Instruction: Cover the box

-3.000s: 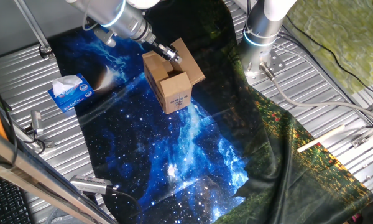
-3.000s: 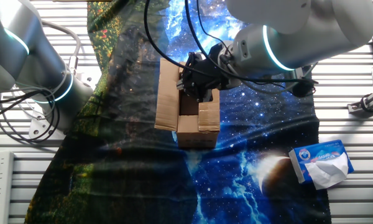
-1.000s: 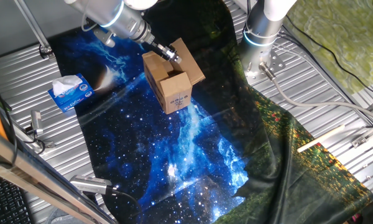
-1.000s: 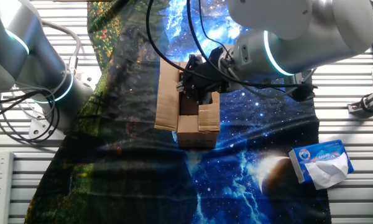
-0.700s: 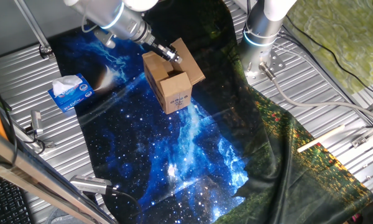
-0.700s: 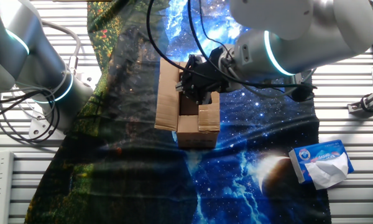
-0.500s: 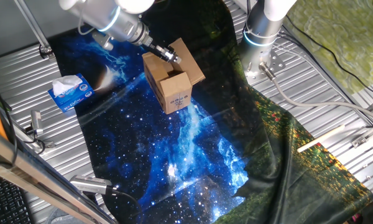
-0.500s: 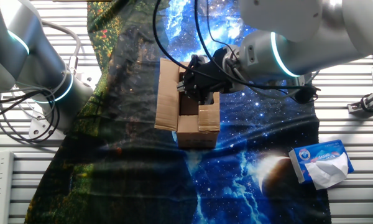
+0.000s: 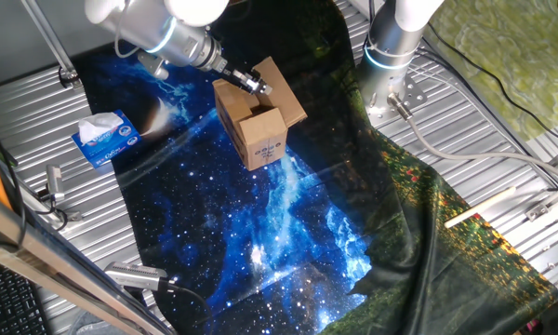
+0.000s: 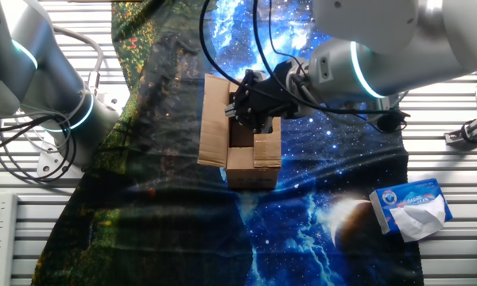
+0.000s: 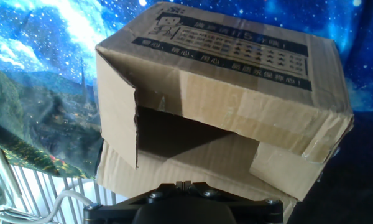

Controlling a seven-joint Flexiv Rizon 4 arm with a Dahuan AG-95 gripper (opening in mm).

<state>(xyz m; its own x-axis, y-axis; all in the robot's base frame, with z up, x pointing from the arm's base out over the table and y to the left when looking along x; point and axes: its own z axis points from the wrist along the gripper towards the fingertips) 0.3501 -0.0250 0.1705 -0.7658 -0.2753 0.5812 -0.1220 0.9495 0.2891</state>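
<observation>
1. A galaxy-print cloth (image 9: 260, 233) covers a ribbed metal table (image 9: 502, 121).
2. The box (image 9: 253, 126) stands mid-cloth, one flap lying open.
3. The gripper (image 9: 255, 83) sits at the box's top opening; it is closed.
4. A tissue box (image 9: 105, 138) lies at the cloth's edge.

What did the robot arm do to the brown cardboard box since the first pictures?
Almost nothing. The arm's upper body swung a little sideways, while the gripper kept its place at the top opening of the small brown cardboard box. The box did not move, one flap still hangs open, and the blue and white tissue box stayed put.
</observation>
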